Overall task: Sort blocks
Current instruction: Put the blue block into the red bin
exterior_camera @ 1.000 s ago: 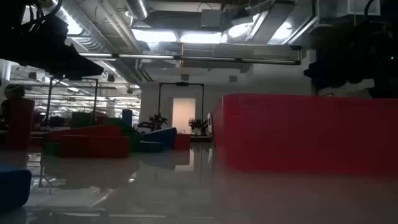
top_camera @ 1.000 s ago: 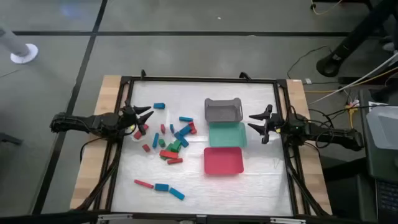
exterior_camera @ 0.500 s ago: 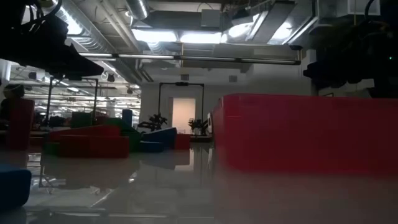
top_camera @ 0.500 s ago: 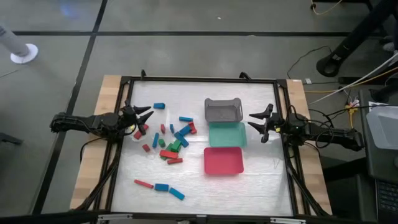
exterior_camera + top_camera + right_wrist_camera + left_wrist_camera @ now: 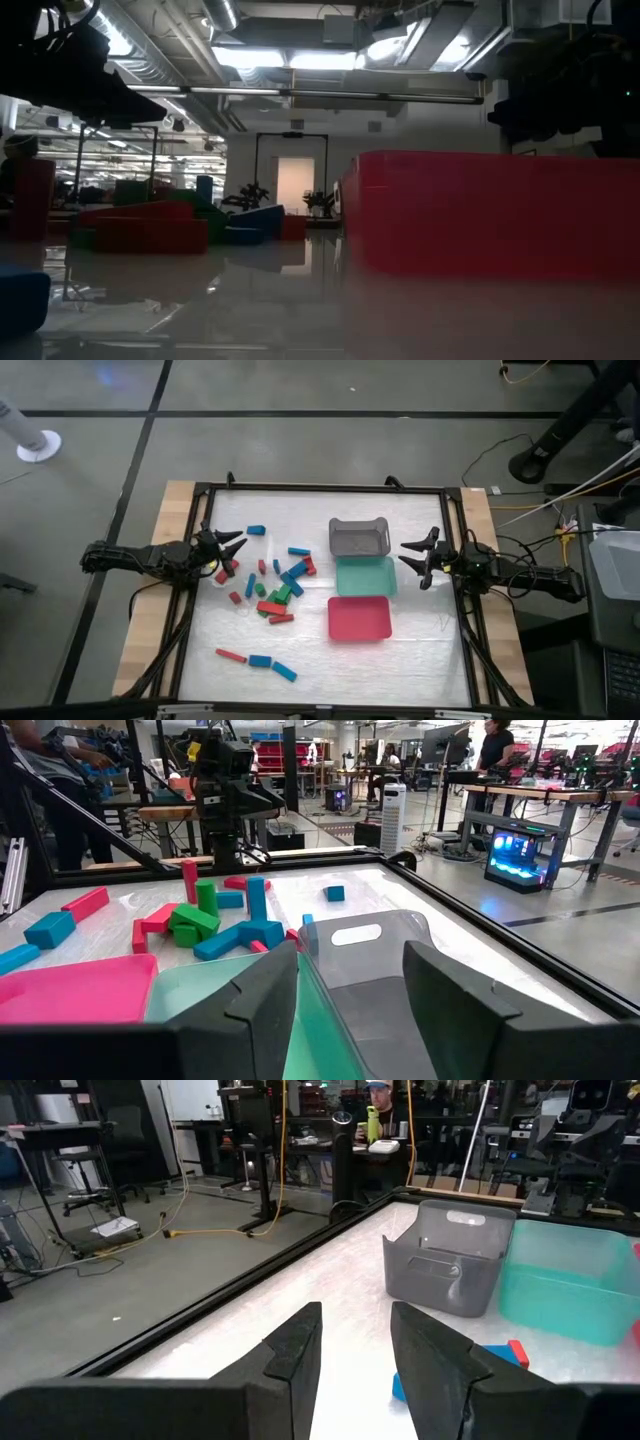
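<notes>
White table (image 5: pixel 420 650), blocks (image 5: pixel 277 592) heaped beside left jaws (image 5: pixel 236 544), right jaws (image 5: pixel 419 559) well apart

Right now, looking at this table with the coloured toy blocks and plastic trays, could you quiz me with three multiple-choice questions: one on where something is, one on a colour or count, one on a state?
1. Where does the grey plastic tray sit in the row of trays?
A. At the far end
B. In the middle
C. At the near end

2. How many rectangular trays are on the table?
A. Two
B. Three
C. Five

3. What is inside the red plastic tray?
A. A heap of blocks
B. One green block
C. Nothing

Answers:
1. A: the high view shows it beyond the teal plastic tray, with the red tray nearest.
2. B: grey, teal and red.
3. C: its floor shows bare; the small toy blocks all lie loose on the white table beside the trays.
</notes>
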`<state>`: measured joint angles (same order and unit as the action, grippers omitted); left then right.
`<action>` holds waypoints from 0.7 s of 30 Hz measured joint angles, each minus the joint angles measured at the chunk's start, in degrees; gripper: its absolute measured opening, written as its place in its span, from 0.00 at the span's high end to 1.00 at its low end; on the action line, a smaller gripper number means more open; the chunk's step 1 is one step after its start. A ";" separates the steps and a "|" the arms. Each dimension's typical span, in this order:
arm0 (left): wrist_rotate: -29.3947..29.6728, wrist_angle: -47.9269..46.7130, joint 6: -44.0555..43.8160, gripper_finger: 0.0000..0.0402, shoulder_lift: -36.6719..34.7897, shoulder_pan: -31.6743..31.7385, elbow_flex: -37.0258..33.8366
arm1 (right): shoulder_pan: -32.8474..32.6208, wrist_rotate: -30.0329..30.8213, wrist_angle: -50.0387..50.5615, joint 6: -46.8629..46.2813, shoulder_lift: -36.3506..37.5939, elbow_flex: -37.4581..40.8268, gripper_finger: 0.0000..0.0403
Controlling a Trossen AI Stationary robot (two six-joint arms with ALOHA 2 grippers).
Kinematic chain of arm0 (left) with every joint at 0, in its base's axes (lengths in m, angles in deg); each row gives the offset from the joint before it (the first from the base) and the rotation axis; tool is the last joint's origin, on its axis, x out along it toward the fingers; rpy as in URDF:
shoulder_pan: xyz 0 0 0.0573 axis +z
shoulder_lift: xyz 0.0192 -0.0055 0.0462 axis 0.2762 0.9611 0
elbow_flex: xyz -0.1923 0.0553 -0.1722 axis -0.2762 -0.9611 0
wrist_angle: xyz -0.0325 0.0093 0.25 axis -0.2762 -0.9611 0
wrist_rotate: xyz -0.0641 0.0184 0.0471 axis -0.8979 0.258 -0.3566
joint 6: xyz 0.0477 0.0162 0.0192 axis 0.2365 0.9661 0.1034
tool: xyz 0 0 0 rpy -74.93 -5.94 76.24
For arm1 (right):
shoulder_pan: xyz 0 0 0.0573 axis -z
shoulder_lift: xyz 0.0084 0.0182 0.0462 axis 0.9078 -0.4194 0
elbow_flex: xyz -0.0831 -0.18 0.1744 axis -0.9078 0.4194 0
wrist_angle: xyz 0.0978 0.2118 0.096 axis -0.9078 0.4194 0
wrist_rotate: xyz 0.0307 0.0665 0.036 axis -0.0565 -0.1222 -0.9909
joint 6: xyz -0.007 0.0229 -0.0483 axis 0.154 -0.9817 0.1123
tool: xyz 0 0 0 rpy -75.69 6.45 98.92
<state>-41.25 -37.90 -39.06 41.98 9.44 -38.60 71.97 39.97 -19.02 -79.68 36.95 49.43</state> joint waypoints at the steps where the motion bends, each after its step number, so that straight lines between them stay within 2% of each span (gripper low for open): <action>1: 0.02 0.00 -0.01 0.72 -0.02 0.01 -0.02 | 0.00 0.00 -0.01 0.00 0.00 0.00 0.54; 13: 0.02 0.68 -1.06 0.72 -0.02 0.00 -0.07 | 0.00 0.00 -0.08 0.00 0.00 -0.02 0.54; 21: 0.03 1.30 -12.37 0.72 -0.01 0.00 -0.14 | 0.00 0.00 -0.10 0.00 0.00 -0.02 0.54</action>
<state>-41.22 -36.60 -51.43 41.98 9.44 -38.74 71.97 39.97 -19.12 -79.68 36.95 49.42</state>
